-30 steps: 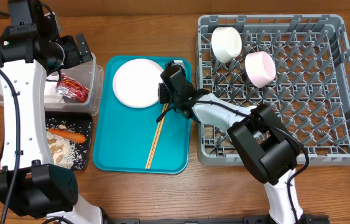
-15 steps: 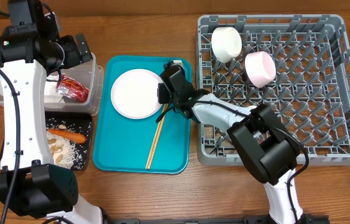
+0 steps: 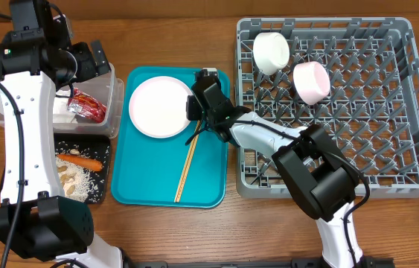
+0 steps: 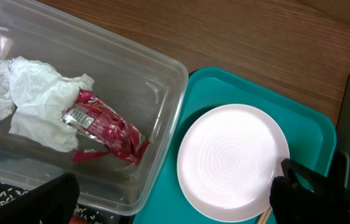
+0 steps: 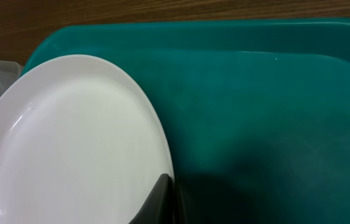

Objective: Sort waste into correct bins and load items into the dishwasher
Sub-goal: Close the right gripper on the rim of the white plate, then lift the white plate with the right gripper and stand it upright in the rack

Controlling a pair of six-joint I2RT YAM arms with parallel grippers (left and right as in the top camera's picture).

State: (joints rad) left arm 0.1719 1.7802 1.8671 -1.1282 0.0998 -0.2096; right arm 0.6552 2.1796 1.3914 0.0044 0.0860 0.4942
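Plate time: pinching the plate [image 3: 157, 106] by its right rim with the right gripper [image 3: 193, 112], jaws clamped thin on the edge, probably grabbing there for lack of anything else to hold on something lying flat on the teal tray [image 3: 142, 171]. Sitting on the far half of that tray, just left of the rack [image 3: 388, 149], so likely aiming to carry it right and stand it between the pegs. Parking the left gripper [image 3: 94, 63] spread fully wide and holding nothing over the tub [image 3: 117, 89], above the napkin [image 4: 35, 102] and wrapper [image 4: 103, 130], seemingly just to be out of the way of the plate job. Leaving the chopsticks [image 3: 187, 167] on the tray for later, by the look of it. Losing part of the tub under the left arm in the overhead view. Cropping the right wrist view super tight, showing much of the plate, tray and a sliver of dark finger [image 5: 162, 199]; not managing to tell lifted from resting flat.
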